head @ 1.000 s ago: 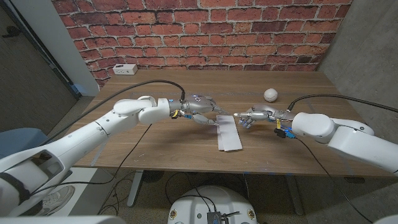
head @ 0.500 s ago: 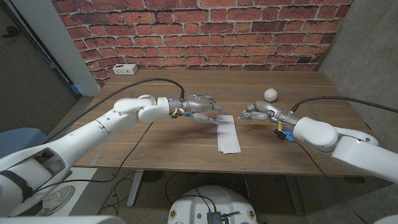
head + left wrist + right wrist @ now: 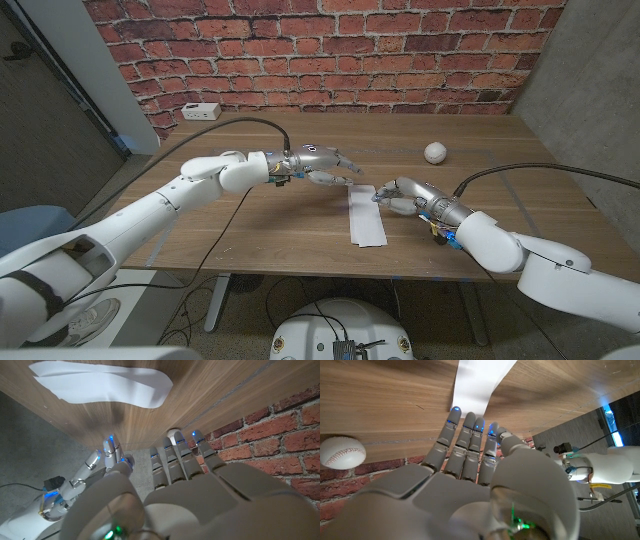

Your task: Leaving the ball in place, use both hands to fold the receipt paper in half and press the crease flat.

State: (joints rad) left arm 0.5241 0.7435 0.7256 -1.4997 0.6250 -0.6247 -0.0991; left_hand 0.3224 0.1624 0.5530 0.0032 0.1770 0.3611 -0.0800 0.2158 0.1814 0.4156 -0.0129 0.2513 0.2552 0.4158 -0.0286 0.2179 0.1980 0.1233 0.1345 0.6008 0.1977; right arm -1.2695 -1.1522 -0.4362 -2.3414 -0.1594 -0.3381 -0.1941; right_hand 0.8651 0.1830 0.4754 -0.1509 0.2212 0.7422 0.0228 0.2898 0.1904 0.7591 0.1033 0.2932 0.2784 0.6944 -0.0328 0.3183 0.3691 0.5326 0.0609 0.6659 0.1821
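A brick wall (image 3: 330, 50) backs the wooden counter (image 3: 250, 230), with a small white box (image 3: 202, 111) near its far left corner. The receipt (image 3: 366, 213) lies folded lengthwise at the counter's middle, reaching toward the near edge. The left robot hand (image 3: 325, 167) hovers beside the receipt's far end, fingers apart, holding nothing; the right robot hand (image 3: 398, 194) sits at its right edge, fingers drawn together and also empty. The ball (image 3: 435, 152) rests well apart, toward the far right. The fold looks already made — next, the right hand likely needs to run down along the folded paper.
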